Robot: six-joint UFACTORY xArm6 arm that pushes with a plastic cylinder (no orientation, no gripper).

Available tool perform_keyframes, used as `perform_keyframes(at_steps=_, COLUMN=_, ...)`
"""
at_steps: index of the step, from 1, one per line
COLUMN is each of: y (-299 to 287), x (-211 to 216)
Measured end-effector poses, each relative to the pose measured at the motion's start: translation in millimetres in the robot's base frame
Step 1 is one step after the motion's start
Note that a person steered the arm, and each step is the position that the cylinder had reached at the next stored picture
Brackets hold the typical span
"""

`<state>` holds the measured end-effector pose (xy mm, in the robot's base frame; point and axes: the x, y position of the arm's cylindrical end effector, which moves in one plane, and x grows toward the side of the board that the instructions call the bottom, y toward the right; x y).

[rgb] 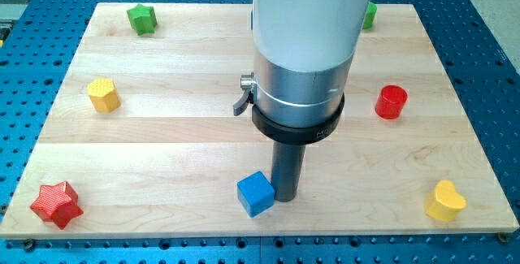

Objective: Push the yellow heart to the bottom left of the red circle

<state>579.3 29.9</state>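
Note:
The yellow heart (445,201) lies near the board's bottom right corner. The red circle (392,101) stands above it at the view's right, clearly apart from it. My tip (285,196) rests on the board at the bottom centre, far to the left of both. It sits right against the right side of a blue cube (256,193). The arm's white and silver body hides the board's upper middle.
A yellow hexagon (103,94) lies at the left. A green star (141,18) is at the top left. A red star (56,203) is at the bottom left corner. A green block (369,15) peeks out beside the arm at the top right.

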Motion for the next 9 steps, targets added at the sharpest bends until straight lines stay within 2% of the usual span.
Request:
perform_keyframes(at_steps=3, y=0.0, x=0.8)
perform_keyframes(at_steps=4, y=0.0, x=-40.2)
perform_keyframes(at_steps=5, y=50.0, x=-42.4)
perform_keyframes(at_steps=6, y=131.4, x=-52.8)
perform_keyframes(at_steps=7, y=215.1, x=-12.6)
perform_keyframes(at_steps=8, y=265.0, x=38.0)
perform_keyframes(at_steps=9, y=241.1, x=37.4)
